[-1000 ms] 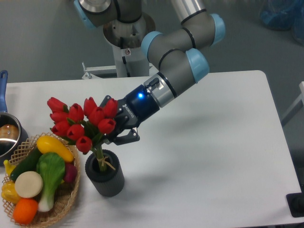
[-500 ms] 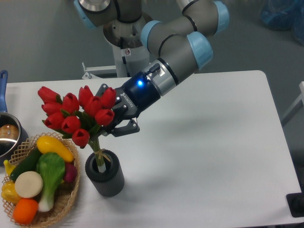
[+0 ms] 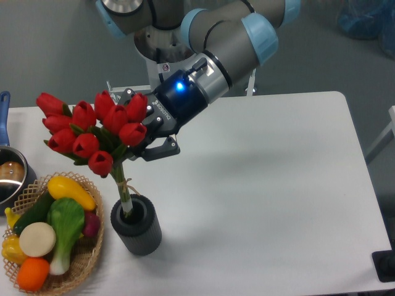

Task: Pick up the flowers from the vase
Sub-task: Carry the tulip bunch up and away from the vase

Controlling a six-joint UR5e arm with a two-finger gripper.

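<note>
While I lift: my jaws [image 3: 137, 148] are clamped on the flowers [image 3: 92, 130], just under the heads.
Why there: above the tie the stems bunch tight, so I judge one grip carries them all.
Flowers: leaning left, stem ends only just inside the vase [image 3: 136, 224] mouth.
Vase: upright on the surface [image 3: 265, 185], beside the basket [image 3: 86, 259].
Count: about ten red buds, one vase, one basket.
</note>
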